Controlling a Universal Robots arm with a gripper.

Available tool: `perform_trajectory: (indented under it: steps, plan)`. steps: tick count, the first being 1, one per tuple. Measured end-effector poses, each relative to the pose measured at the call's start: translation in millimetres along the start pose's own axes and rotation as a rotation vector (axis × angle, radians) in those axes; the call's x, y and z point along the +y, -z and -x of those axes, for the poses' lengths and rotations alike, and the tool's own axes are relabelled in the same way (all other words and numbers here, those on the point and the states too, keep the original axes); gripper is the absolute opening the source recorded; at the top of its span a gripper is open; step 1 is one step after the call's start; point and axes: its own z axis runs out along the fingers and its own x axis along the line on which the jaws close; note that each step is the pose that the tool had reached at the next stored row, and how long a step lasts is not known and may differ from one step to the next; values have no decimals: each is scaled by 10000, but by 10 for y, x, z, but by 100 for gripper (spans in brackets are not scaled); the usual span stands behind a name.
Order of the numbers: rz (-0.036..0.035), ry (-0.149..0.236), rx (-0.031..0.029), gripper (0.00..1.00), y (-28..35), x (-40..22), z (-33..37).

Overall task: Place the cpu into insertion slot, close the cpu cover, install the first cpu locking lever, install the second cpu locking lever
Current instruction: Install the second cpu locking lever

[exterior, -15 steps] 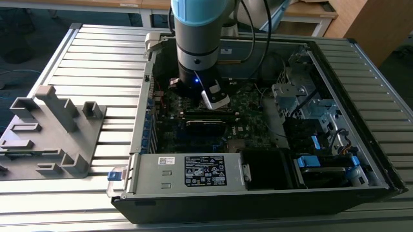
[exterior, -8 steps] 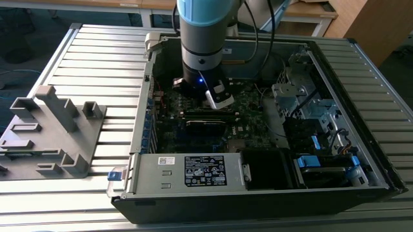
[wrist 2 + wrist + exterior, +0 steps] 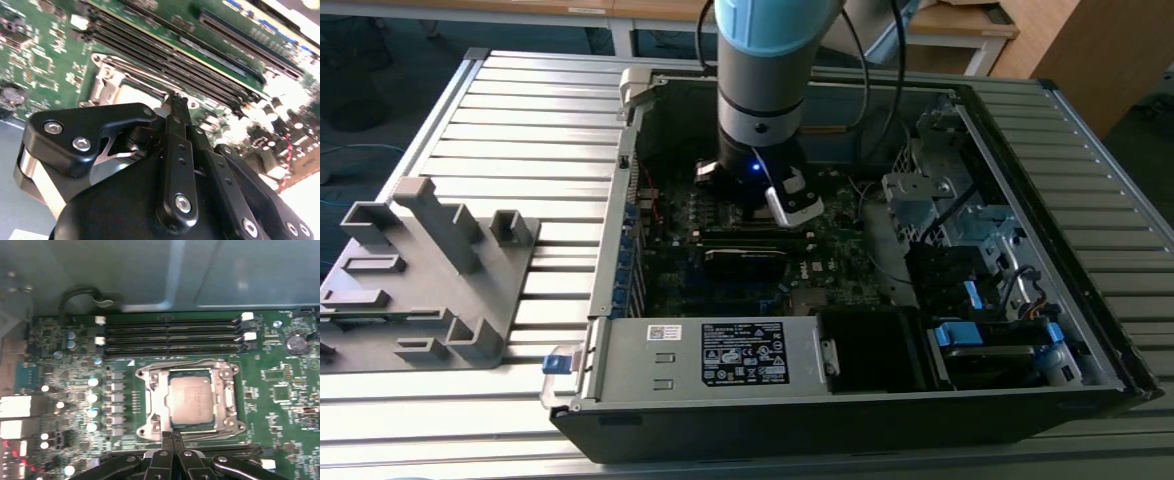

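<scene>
While I hold the arm inside the open computer case, the claw shows its black fingers pressed together, gripping nothing, tips at the near edge of the insertion slot. In the first wrist view, the cpu, a flat square with a dull grey-bronze top, sits in that slot, framed by the thin silver cpu cover lying down around it. Four long black memory slots run beside the socket on the green circuit board. A grey moulded fixture rests on the ribbed tabletop.
</scene>
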Motion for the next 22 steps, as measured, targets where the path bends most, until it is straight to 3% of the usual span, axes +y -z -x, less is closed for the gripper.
perform_trajectory:
  steps: [5, 8, 14, 20, 22]
  plan:
    - [-81, -14, 6, 11, -7, 19, 94]
    - [-242, -11, 3, 11, -17, 71, 112]
    - [-430, -4, -8, 11, -47, 210, 109]
    - [-481, -4, -11, 11, -74, 351, 102]
    - [-533, -2, -12, 11, -83, 386, 111]
